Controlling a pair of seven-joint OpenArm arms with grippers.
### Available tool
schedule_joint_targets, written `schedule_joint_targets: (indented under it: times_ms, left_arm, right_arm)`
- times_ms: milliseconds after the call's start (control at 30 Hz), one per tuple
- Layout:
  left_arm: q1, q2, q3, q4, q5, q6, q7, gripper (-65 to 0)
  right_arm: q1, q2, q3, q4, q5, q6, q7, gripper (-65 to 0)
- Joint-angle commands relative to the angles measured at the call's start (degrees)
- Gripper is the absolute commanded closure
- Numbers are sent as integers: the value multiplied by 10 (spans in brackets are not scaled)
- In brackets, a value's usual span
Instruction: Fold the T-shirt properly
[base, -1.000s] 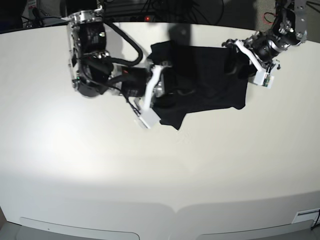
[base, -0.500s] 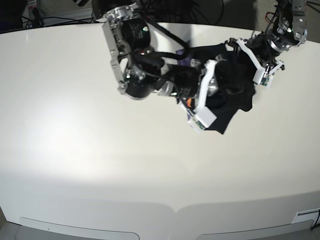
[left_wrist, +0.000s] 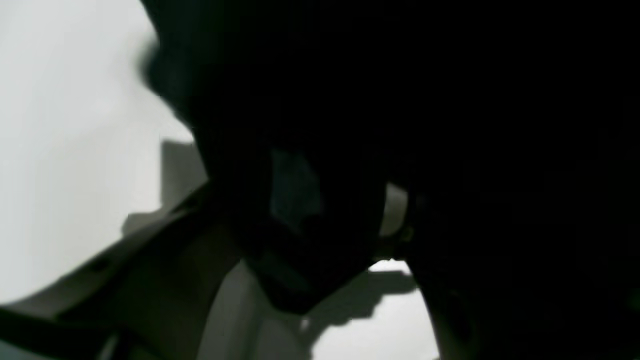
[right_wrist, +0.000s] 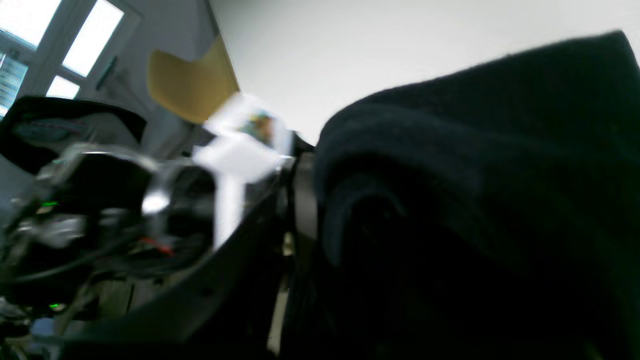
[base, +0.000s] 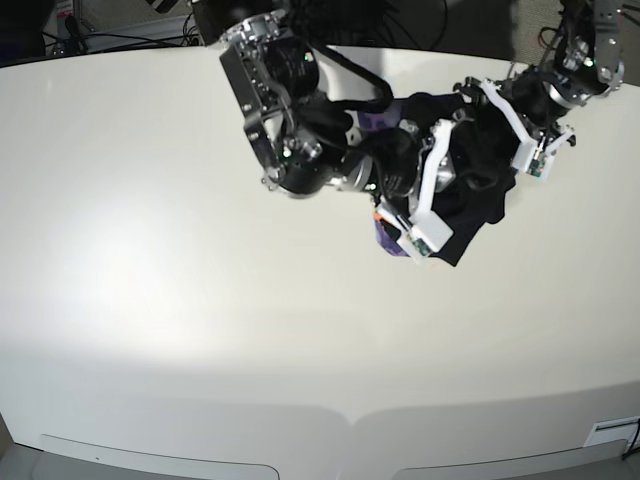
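Observation:
The black T-shirt (base: 478, 195) is bunched into a narrow heap at the table's far right, between my two grippers. Purple and orange print (base: 386, 236) shows on its turned-over left edge. My right gripper (base: 448, 185) is over the heap's left part, shut on the cloth. Black fabric (right_wrist: 475, 175) drapes across the right wrist view. My left gripper (base: 492, 140) is part open at the heap's upper right edge. The left wrist view is almost filled by dark cloth (left_wrist: 450, 150), and the jaws show apart in the lower part.
The white table (base: 200, 300) spreads to the left and front of the heap. My right arm (base: 290, 110) reaches in from the back edge. Cables and dark gear (base: 330, 20) lie behind the table. The left arm (right_wrist: 125, 200) shows in the right wrist view.
My right gripper has swung right across the shirt, carrying its left edge over. The flat shirt has bunched up toward the left gripper, and print now shows. The left gripper has barely moved.

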Motion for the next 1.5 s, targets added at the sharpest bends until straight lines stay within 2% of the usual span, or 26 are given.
schedule_joint_targets:
  times_ms: [0, 133, 233, 300, 400, 533, 767, 867, 933, 967, 1100, 1167, 1333, 1400, 1467]
  left_arm:
    - [4, -16, -2, 28, -17, 6, -6, -279]
    - [30, -72, -2, 88, -17, 70, -4, -279]
    - [43, -110, -2, 99, 12, 122, -4, -279]
    - [45, -122, -2, 98, 24, 137, -2, -279]
    - [45, -124, -2, 98, 24, 139, -6, -279]
    - [45, -124, -2, 98, 24, 139, -11, -279]
    - [45, -124, -2, 98, 24, 139, -10, -279]
    - [45, -124, -2, 98, 24, 139, -10, -279]
    - [45, -124, -2, 98, 24, 139, -7, -279]
    - [45, -124, -2, 98, 24, 139, -6, -279]
    - [45, -124, -2, 98, 41, 168, -6, -279]
    - [45, -125, -2, 98, 78, 195, -3, -279]
    - [45, -125, -4, 98, 197, 293, 7, -279]
    - [45, -124, -14, 98, 204, 310, 6, -279]
    - [45, -124, -28, 98, 193, 312, 6, -279]
  right_arm:
    - [16, -8, -1, 7, 16, 3, 19, 0]
    - [41, -8, -1, -7, 15, 3, 27, 0]
    - [58, -8, -1, -43, 16, 2, 33, 0]
    - [67, -8, -1, -75, 16, 2, 44, 0]
    - [79, -8, -8, -118, 35, 3, 54, 0]
    - [95, -8, -49, -154, 36, 3, 66, 0]
    - [110, -8, -119, -166, -4, 3, 103, 0]
    - [115, -8, -132, -166, -2, 3, 127, -250]
    - [120, -8, -136, -166, 13, 17, 135, -353]
    - [124, -8, -136, -166, 33, 30, 135, -363]
    - [148, -8, -136, -165, 106, 30, 131, -363]
    - [162, -8, -136, -164, 119, 30, 117, -362]
    - [195, -8, -136, -149, 163, 30, 73, -362]
    - [207, -8, -136, -134, 166, 30, 66, -362]
    - [219, -8, -136, -118, 163, 30, 57, -362]
